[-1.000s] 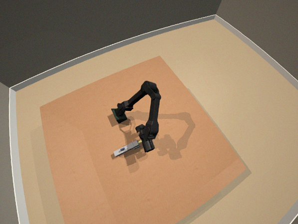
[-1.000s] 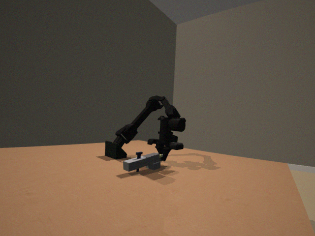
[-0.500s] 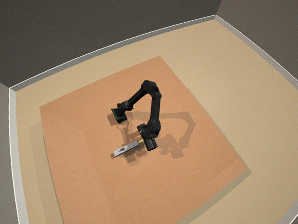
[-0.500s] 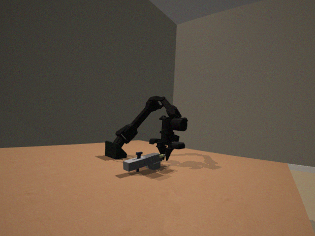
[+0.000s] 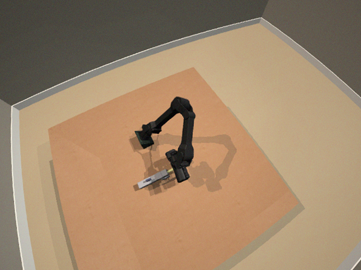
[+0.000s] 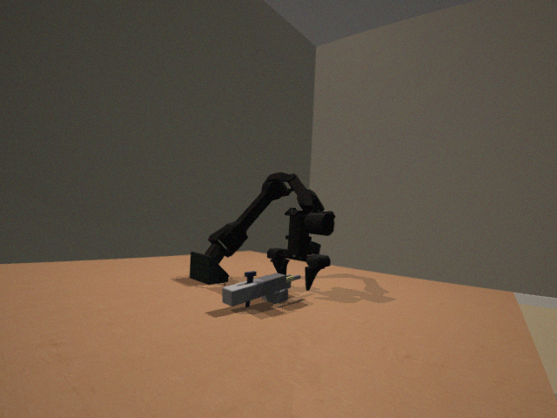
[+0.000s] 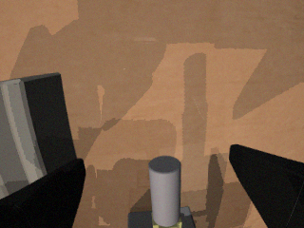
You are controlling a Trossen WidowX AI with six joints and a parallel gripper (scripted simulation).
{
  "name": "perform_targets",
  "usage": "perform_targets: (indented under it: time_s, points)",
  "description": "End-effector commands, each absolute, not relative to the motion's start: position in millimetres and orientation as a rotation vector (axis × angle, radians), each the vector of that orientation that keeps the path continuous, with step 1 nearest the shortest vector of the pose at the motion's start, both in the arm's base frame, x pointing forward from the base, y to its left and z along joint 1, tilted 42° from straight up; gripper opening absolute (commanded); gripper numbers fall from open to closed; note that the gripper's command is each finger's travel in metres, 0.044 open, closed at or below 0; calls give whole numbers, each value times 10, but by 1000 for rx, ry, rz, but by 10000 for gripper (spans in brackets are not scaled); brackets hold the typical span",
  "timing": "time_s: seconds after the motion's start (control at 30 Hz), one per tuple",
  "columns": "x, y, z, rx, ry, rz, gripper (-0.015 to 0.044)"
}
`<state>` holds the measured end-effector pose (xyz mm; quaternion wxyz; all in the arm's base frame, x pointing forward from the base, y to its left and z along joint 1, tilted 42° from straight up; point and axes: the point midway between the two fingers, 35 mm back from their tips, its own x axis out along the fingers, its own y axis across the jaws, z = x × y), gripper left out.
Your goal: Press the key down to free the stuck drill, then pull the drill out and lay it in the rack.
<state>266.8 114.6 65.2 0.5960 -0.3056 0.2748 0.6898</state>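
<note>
The holder, a long grey block (image 5: pixel 161 176) (image 6: pixel 233 294), lies level above the table. The dark grey key (image 5: pixel 148 179) (image 6: pixel 250 274) stands upright through it, its head above the top face and its tip showing below. The drill's grey shank (image 6: pixel 296 277) (image 7: pixel 164 195) sticks out of the block's right end, with a yellow band at its root. My gripper (image 6: pixel 295 280) (image 7: pixel 159 160) is open, pointing down, with one finger on each side of the shank. A grey and black piece (image 7: pixel 43 119) at the wrist view's left edge may be the rack; I cannot tell.
A rounded grey part (image 6: pixel 277 296) sits under the block's right end. The arm's base (image 5: pixel 145 140) (image 6: pixel 206 270) stands on the orange table (image 5: pixel 185 227) (image 6: pixel 292 360), up and left of the block in the top view. The arm hides part of the table there.
</note>
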Motion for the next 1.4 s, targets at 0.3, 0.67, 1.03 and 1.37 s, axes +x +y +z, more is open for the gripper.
perform_targets:
  time_s: [0.3, 0.67, 1.03, 1.37]
  points:
    - [2670, 1119, 584, -713, 635, 1604, 440]
    - [2672, 1102, 535, -713, 635, 1604, 440]
    - [2672, 1107, 552, -709, 637, 1602, 177]
    - [2672, 1107, 552, -709, 637, 1602, 0]
